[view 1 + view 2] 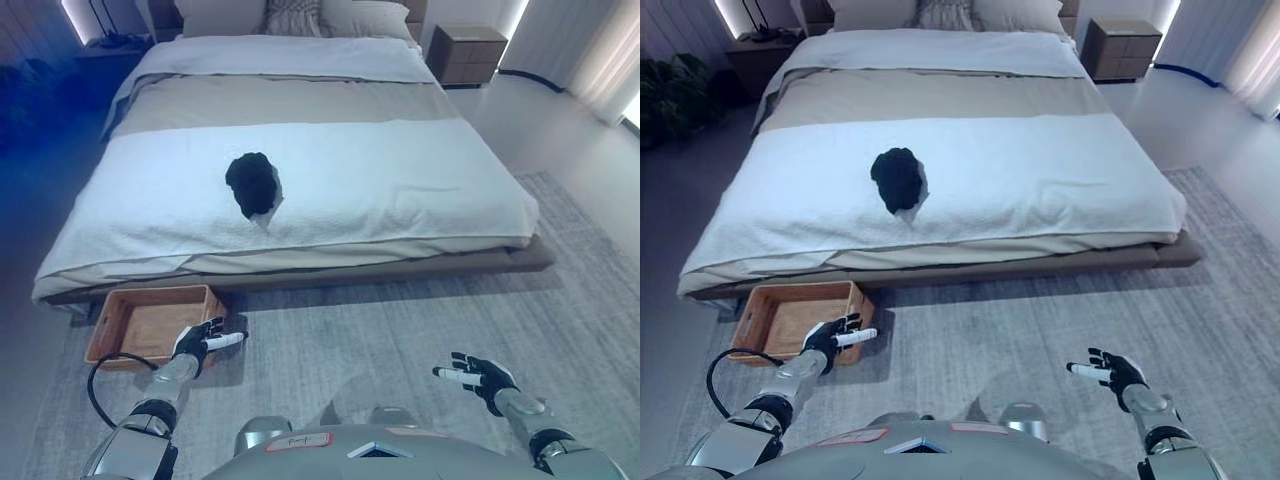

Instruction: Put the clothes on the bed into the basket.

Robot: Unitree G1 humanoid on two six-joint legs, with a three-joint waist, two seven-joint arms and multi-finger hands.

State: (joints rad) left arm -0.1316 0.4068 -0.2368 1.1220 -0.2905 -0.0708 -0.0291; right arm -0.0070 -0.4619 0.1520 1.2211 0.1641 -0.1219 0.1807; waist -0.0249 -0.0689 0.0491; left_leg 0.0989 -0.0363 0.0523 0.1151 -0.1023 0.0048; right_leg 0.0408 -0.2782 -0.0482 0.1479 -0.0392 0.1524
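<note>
A crumpled black garment with a bit of white under it lies on the white blanket of the bed, left of the middle and near the foot. A shallow brown basket stands on the floor at the bed's lower left corner, with nothing in it. My left hand hovers open by the basket's right edge, fingers spread. Low on the right, over the rug, my right hand is open too and holds nothing. Both hands are well short of the garment.
The bed is low with a dark base and pillows at the head. A wooden nightstand stands at the back right. A grey rug covers the floor in front of the bed. Plants stand at the left.
</note>
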